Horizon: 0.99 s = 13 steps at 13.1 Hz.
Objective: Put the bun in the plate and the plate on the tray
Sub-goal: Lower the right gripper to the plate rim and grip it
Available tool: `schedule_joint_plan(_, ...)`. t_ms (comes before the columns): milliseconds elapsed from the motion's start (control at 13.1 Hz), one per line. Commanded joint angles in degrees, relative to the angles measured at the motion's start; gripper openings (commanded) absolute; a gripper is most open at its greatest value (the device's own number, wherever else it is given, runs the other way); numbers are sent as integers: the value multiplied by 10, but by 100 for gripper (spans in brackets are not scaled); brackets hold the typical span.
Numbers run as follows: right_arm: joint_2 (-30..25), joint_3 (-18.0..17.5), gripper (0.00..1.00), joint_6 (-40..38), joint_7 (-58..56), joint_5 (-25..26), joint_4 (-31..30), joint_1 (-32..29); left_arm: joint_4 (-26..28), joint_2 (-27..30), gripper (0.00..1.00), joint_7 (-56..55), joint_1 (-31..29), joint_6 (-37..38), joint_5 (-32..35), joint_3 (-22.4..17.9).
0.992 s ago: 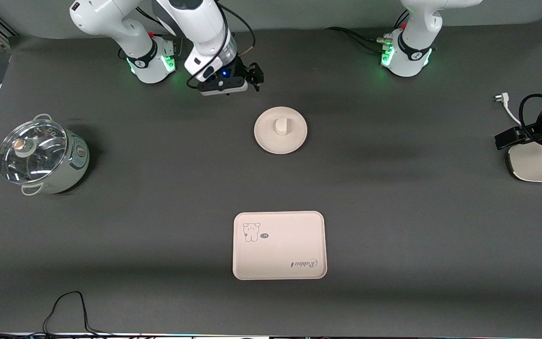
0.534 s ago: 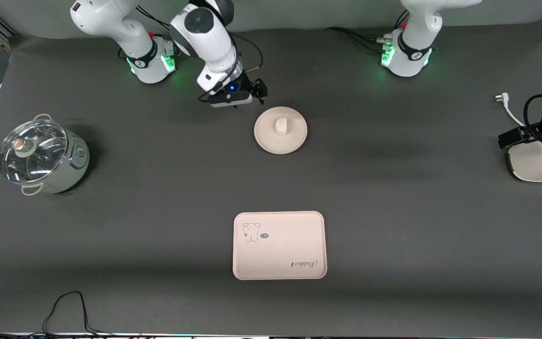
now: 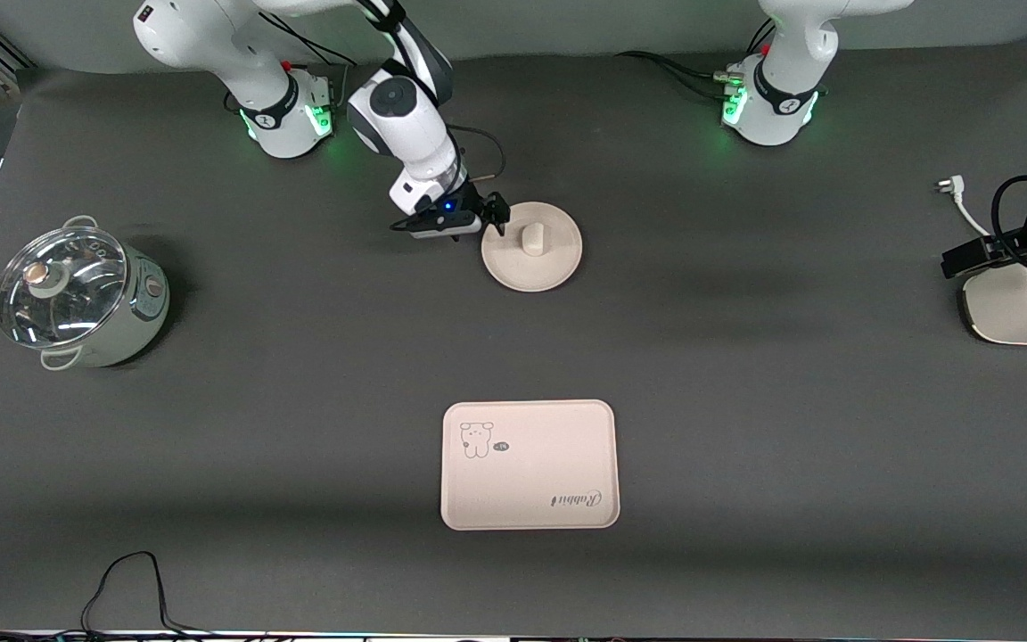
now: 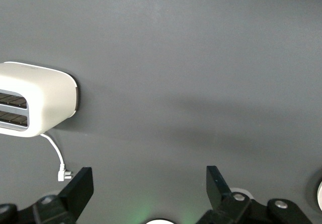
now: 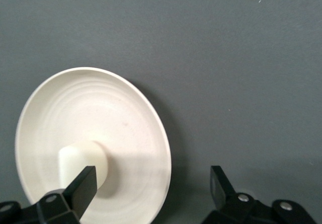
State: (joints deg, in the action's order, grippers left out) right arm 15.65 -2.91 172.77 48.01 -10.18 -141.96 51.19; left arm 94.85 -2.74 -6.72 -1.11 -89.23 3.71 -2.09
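With the bun (image 3: 531,238) already on the plate (image 3: 554,267), my right end effector (image 3: 497,217), fingers apart, hangs over its rim toward the right arm's end, probably the best hold on something stiff, light and slippery, while my left end effector (image 4: 148,191), also apart, waits.

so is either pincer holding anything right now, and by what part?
Nothing held. Right pincer is open at the plate rim, straddling it without closing; the bun sits on the plate. Left pincer is open, empty.
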Motion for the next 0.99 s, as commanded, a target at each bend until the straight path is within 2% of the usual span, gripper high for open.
schedule_joint_plan(0,42,2,100,54,19,-10,5,13,-11,-2,100,0,-9,12,-18,4)
schedule_joint_plan(381,55,2,100,55,20,-10,8,12,-11,-4,100,0,-10,9,-27,3)
schedule_joint_plan(610,55,3,65,55,20,-10,9,12,-11,-3,100,0,-9,14,-27,3)
schedule_joint_plan(839,54,3,39,55,20,-10,9,12,-10,-3,100,0,-10,16,-27,3)
schedule_joint_plan(915,55,3,34,55,20,-10,9,12,-10,-3,100,0,-9,15,-27,3)
